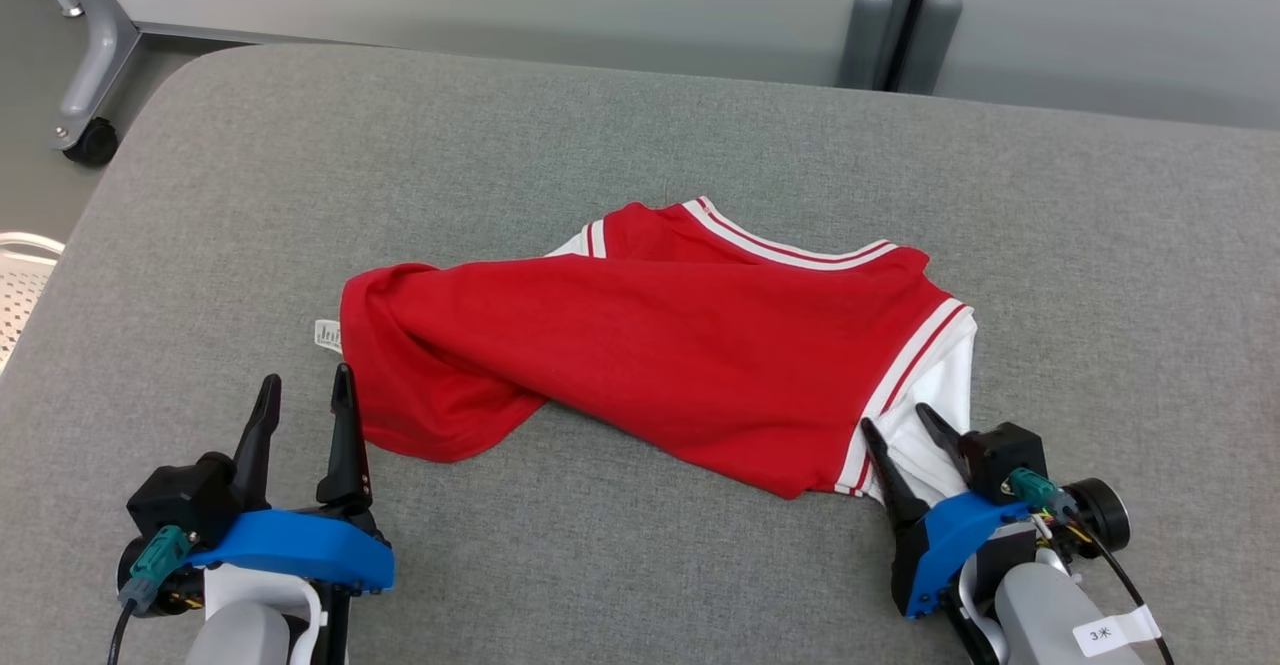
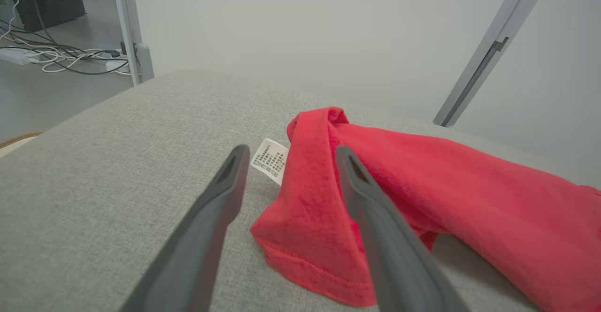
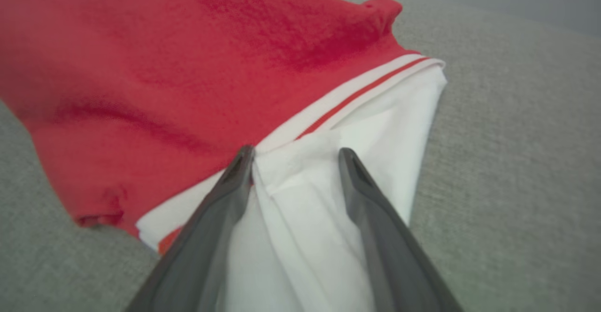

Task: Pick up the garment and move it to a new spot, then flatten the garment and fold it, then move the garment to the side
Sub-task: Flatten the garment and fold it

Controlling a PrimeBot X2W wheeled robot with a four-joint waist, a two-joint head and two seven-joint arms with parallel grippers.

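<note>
A red garment (image 1: 680, 345) with white-and-red striped trim lies crumpled across the middle of the grey padded table (image 1: 400, 145). Its white care label (image 1: 327, 335) sticks out at the left end. My left gripper (image 1: 307, 377) stands open at the lower left, its right finger against the garment's left hem. In the left wrist view the fingers of the left gripper (image 2: 292, 150) straddle the folded red hem (image 2: 300, 218) beside the label (image 2: 271, 160). My right gripper (image 1: 895, 415) is open at the garment's lower right corner. There the white sleeve (image 3: 375, 129) lies between the fingers of the right gripper (image 3: 296, 150).
A wheeled frame leg with a caster (image 1: 92, 142) stands past the table's far left corner. A white perforated object (image 1: 20, 285) sits off the left edge. Grey partition panels and posts (image 1: 900, 35) rise behind the table. Cables (image 2: 70, 58) lie on the floor.
</note>
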